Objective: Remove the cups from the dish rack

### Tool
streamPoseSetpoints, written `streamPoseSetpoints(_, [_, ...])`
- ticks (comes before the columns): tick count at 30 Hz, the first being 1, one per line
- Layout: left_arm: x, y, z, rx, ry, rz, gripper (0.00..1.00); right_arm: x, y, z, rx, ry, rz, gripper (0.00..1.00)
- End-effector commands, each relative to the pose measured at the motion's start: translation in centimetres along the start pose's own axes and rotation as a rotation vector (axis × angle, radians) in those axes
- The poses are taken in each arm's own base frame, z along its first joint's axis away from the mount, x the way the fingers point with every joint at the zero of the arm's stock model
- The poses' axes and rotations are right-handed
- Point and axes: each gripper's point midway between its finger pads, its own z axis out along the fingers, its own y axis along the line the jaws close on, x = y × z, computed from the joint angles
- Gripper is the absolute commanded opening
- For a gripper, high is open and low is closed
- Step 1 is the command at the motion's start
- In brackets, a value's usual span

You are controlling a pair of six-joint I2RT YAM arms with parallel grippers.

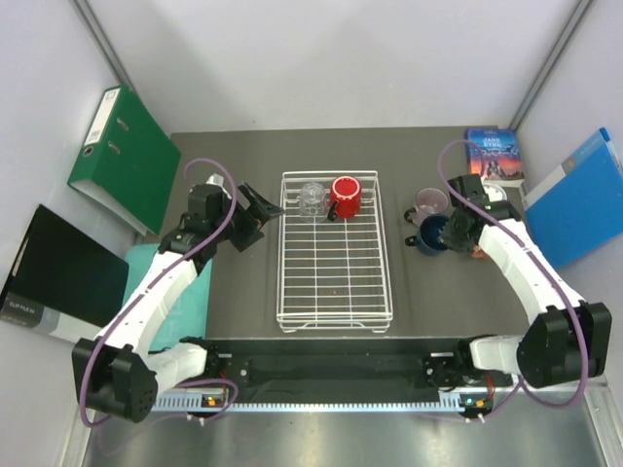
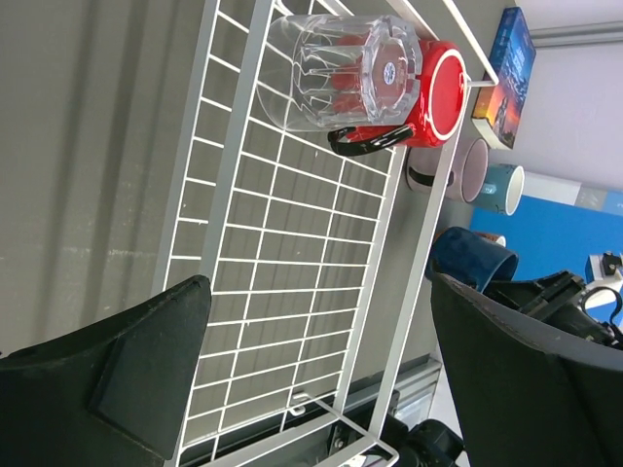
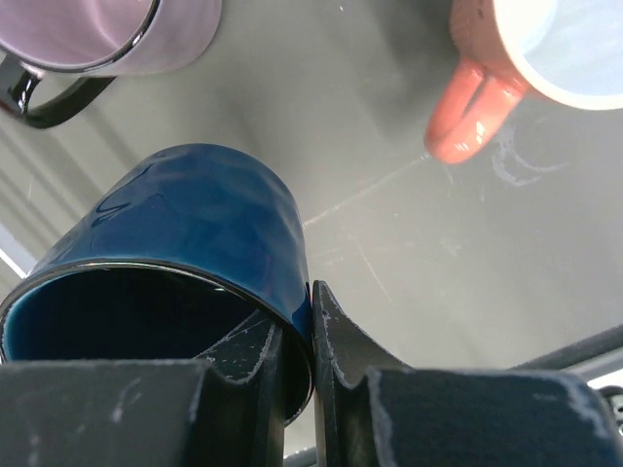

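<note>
At rack's (image 1: 333,272) far edge: tumbler (image 1: 311,199), mug (image 1: 346,196)

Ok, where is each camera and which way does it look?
Top: high behind the arms, looking down on the dish rack; both arms show.
Left wrist: on the left arm, looking along the rack at the glass tumbler and red mug; open left gripper shows.
Right wrist: on the right arm, looking down at the dark blue mug; right gripper pinches its rim.
Shared: top and left wrist see the red mug.

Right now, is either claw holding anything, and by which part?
The right claw pinches the dark blue mug by its rim wall, one finger inside, one outside. The left claw is open and empty.
</note>
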Motion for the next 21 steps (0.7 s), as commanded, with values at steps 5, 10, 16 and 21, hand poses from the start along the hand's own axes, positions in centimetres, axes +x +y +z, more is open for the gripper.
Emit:
streamPoseSetpoints(5, [-0.2,0.2,-0.3,-0.005,-0.020,0.024,0.99,-3.2,2.4,2.6,-0.037,-0.064,0.052,0.00])
streamPoseSetpoints(10, [-0.3,0.2,-0.6,-0.019,-0.028,0.031,0.99,-1.8,1.8,4.9,0.012,-0.011,0.059,0.00])
streamPoseSetpoints(16, [-0.3,0.4,-0.3,-0.026,-0.027,0.028,0.99,-0.3,1.0,6.0,0.034,0.017,0.054,0.00])
streamPoseSetpoints(21, [-0.1,0.5,0.4,-0.027,-0.002,0.021,0.99,0.7,0.5,6.9,0.056,0.045,0.036,0.00])
